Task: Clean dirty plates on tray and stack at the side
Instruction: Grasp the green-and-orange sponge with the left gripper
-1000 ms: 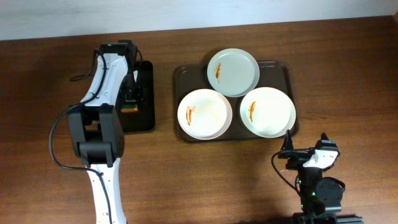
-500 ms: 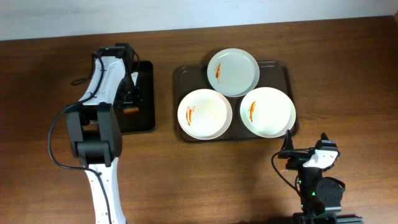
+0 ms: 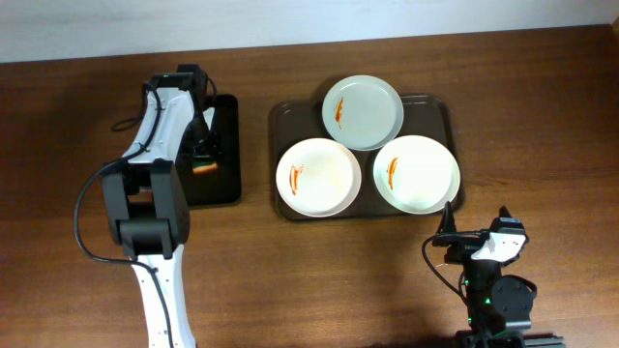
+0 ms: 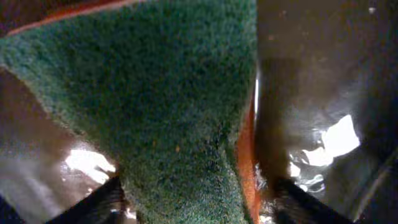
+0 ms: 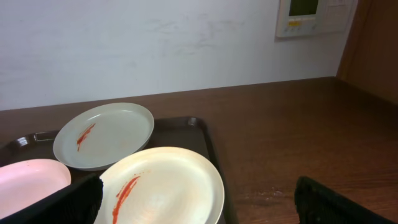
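Note:
Three white plates, each with an orange-red smear, lie on the dark brown tray (image 3: 440,106): one at the back (image 3: 363,112), one front left (image 3: 318,177), one front right (image 3: 417,173). My left gripper (image 3: 203,159) is down over the small black tray (image 3: 224,184), its fingers (image 4: 196,202) open around a green and orange sponge (image 4: 168,106), which also shows in the overhead view (image 3: 203,170). My right gripper (image 3: 451,224) rests open and empty at the table's front, just in front of the front right plate (image 5: 165,186). The right wrist view also shows the back plate (image 5: 102,134).
The black tray stands left of the brown tray, a strip of bare wood between them. The brown tray's right rim (image 5: 208,140) runs beside the front right plate. A wall with a white panel (image 5: 314,15) is behind the table.
The left gripper has shifted slightly on the black tray. The plates and the right arm have not moved.

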### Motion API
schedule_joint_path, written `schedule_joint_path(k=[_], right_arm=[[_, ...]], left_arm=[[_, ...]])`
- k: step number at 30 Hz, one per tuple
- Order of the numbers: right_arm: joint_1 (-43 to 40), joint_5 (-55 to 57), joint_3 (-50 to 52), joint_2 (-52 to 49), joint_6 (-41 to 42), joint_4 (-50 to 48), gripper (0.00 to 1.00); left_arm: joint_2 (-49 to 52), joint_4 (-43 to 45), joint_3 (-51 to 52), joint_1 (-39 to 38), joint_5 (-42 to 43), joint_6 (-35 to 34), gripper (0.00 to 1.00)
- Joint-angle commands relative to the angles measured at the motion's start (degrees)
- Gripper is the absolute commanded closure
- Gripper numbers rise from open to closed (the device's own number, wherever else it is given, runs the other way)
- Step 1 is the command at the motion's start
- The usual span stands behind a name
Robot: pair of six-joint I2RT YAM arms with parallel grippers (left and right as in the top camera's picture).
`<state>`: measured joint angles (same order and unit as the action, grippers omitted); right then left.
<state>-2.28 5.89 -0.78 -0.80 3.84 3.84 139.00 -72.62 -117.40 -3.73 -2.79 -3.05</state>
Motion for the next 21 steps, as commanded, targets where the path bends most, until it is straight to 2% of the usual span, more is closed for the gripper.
schedule_joint_path(k=[1, 2, 7, 8, 10, 11, 12, 13, 14, 15, 16, 17, 18, 20, 21], right_arm=[[-0.37, -0.09, 0.46, 0.39, -0.44, 0.26, 0.01], [-0.37, -0.11, 0.46, 0.39, -0.44, 0.26, 0.02], [-0.37, -0.09, 0.46, 0.39, -0.44, 0.26, 0.02], [-0.37, -0.09, 0.46, 0.39, -0.44, 0.26, 0.02], [-0.37, -0.11, 0.46, 0.39, -0.44, 0.26, 0.02], [-0.37, -0.09, 0.46, 0.39, -0.44, 0.26, 0.02], [-0.37, -0.11, 0.46, 0.39, -0.44, 0.26, 0.02], [-0.37, -0.11, 0.46, 0.39, -0.44, 0.26, 0.01], [-0.37, -0.09, 0.46, 0.39, -0.44, 0.26, 0.02], [-0.37, -0.09, 0.46, 0.39, -0.44, 0.26, 0.01], [-0.37, -0.11, 0.46, 0.39, -0.44, 0.26, 0.02], [-0.37, -0.11, 0.46, 0.39, -0.44, 0.26, 0.02], [-0.37, -0.11, 0.46, 0.39, -0.44, 0.26, 0.02], [-0.37, -0.11, 0.46, 0.39, -0.44, 0.26, 0.02], [-0.37, -0.09, 0.46, 0.39, -0.44, 0.26, 0.02]], left_arm=[[0.83, 0.2, 0.26, 0.15, 0.42, 0.07, 0.69], [0.83, 0.2, 0.26, 0.15, 0.44, 0.07, 1.0], [0.83, 1.16, 0.26, 0.15, 0.33, 0.07, 0.99], [0.83, 1.68, 0.26, 0.15, 0.02, 0.07, 0.68], [0.83, 3.63, 0.26, 0.15, 0.0, 0.09, 0.18], [0.83, 5.11, 0.26, 0.15, 0.0, 0.09, 0.0], [0.83, 6.32, 0.26, 0.15, 0.0, 0.09, 0.0], [0.83, 7.08, 0.26, 0.15, 0.02, 0.07, 0.04], [0.83, 7.65, 0.26, 0.15, 0.0, 0.09, 0.33], [0.83, 7.93, 0.26, 0.15, 0.0, 0.09, 0.55], [0.83, 8.39, 0.26, 0.15, 0.0, 0.09, 0.71], [0.83, 9.03, 0.26, 0.15, -0.02, 0.09, 0.95], [0.83, 9.44, 0.26, 0.15, -0.24, 0.09, 1.0], [0.83, 10.08, 0.26, 0.15, -1.62, 0.09, 1.0], [0.83, 10.1, 0.26, 0.15, -2.03, 0.09, 0.92]])
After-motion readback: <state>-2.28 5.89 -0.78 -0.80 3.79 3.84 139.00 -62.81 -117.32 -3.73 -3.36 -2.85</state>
